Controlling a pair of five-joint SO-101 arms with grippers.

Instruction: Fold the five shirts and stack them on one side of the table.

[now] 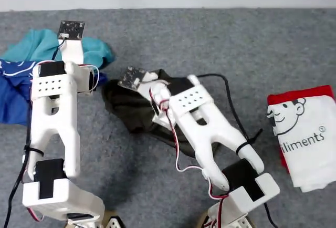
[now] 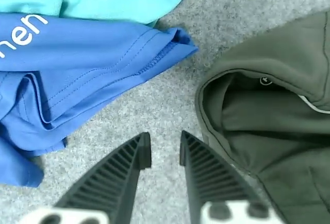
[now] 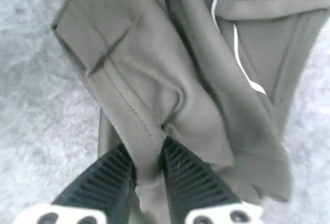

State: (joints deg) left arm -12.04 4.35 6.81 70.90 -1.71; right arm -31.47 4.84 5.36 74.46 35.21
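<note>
A crumpled olive shirt (image 1: pixel 128 104) lies mid-table, under the right arm. My right gripper (image 3: pixel 148 164) is shut on a fold of this olive shirt (image 3: pixel 170 79), the cloth pinched between its black fingers (image 3: pixel 181 175). My left gripper (image 2: pixel 165 149) hovers over bare carpet, its fingers slightly apart and holding nothing, between the blue shirt (image 2: pixel 77 64) and the olive shirt (image 2: pixel 268 126). A teal shirt (image 1: pixel 47 47) and the blue shirt (image 1: pixel 13 89) lie bunched at the far left. A folded white shirt (image 1: pixel 307 138) with a cartoon face rests on a red one (image 1: pixel 304 92) at the right.
Grey carpet (image 1: pixel 236 44) covers the table. A black cable (image 1: pixel 231 107) trails beside the right arm. Both arm bases stand at the near edge.
</note>
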